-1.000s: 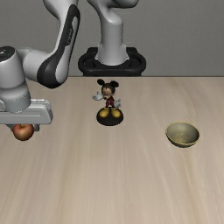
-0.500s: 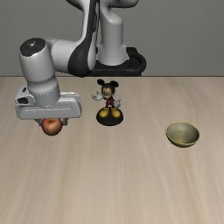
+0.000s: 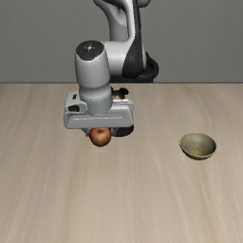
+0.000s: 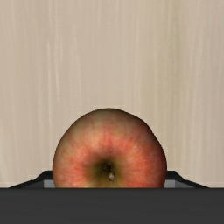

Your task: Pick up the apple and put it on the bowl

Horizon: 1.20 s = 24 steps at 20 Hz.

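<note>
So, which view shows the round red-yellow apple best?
The wrist view: the round red-yellow apple appears large, with its skin and stem dimple plain. In the exterior view it is a small shape below the gripper, partly hidden.

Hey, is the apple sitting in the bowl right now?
No, the apple hangs in the gripper above the table, well to the exterior view's left of the empty bowl.
</note>
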Available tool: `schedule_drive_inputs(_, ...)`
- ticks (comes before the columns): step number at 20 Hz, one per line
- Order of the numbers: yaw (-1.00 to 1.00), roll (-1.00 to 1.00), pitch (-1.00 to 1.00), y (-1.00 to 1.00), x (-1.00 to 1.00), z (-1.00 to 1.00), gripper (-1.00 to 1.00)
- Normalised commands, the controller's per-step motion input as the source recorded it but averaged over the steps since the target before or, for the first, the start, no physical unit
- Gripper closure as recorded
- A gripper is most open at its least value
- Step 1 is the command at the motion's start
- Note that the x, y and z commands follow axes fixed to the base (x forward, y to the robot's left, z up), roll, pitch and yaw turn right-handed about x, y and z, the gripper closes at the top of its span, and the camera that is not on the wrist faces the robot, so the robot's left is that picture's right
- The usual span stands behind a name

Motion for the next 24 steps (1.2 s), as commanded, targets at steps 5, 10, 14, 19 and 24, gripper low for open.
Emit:
schedule_drive_inputs(5,0.0,0.0,0.0,1.0,0.0,0.0,1.0)
schedule_drive_inputs(10,0.0,0.0,0.0,1.0,0.0,0.0,1.0)
schedule_drive_inputs(14,0.0,0.0,0.0,1.0,0.0,0.0,1.0)
schedule_drive_inputs(19,0.0,0.0,0.0,1.0,0.0,0.0,1.0)
schedule_drive_inputs(24,0.0,0.0,0.0,0.8,0.0,0.0,-1.0)
